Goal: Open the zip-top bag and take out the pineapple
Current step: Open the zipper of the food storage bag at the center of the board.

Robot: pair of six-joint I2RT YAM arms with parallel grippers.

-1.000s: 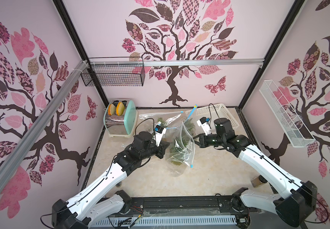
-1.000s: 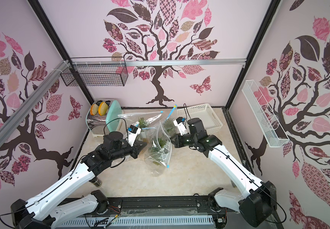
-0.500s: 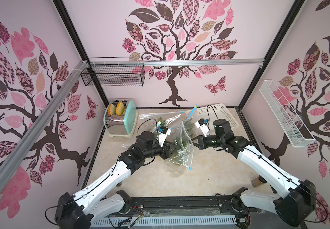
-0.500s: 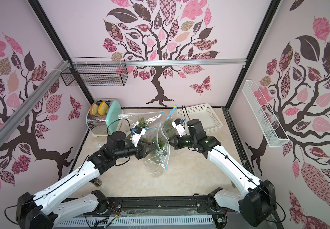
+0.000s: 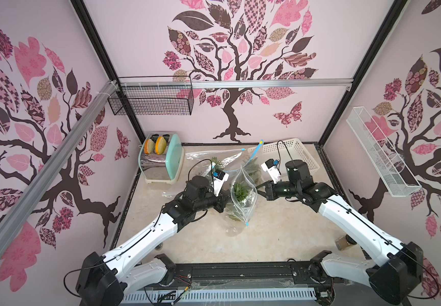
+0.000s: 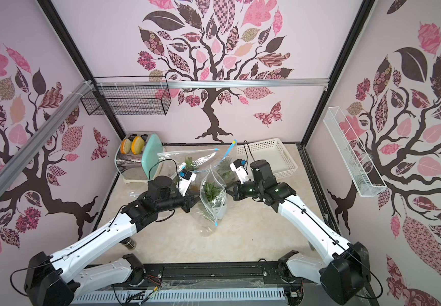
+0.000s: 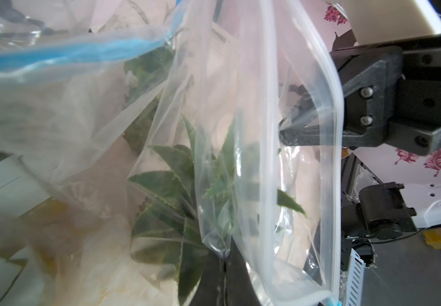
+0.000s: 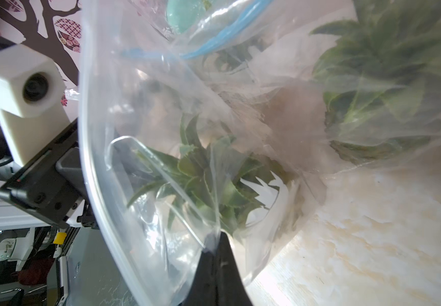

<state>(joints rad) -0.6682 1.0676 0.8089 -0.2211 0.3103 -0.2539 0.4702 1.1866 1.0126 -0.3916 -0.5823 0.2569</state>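
Observation:
The clear zip-top bag (image 5: pixel 243 212) (image 6: pixel 214 209) stands upright in mid-table between both arms. Its mouth is spread into an open oval. The pineapple (image 5: pixel 239 189) (image 6: pixel 210 193) shows inside as a green spiky crown; its body is hidden by creased plastic. My left gripper (image 5: pixel 226 205) (image 7: pixel 224 261) is shut on a fold of the bag's left wall. On the opposite wall, my right gripper (image 5: pixel 260 189) (image 8: pixel 215 237) is shut on the plastic. Both wrist views look through the bag at the leaves (image 7: pixel 177 185) (image 8: pixel 208 180).
Two more bags with leafy fruit (image 5: pixel 215 161) (image 5: pixel 253 165) lie just behind. A mint toaster (image 5: pixel 161 161) stands back left, a white basket (image 5: pixel 290 152) back right. A black wire basket (image 5: pixel 150 102) and a white rack (image 5: pixel 380 153) hang on the walls.
My left gripper moved right to the bag, opened briefly and shut on its left wall. The bag's mouth has spread from a narrow slit into an oval. The right gripper kept its hold.

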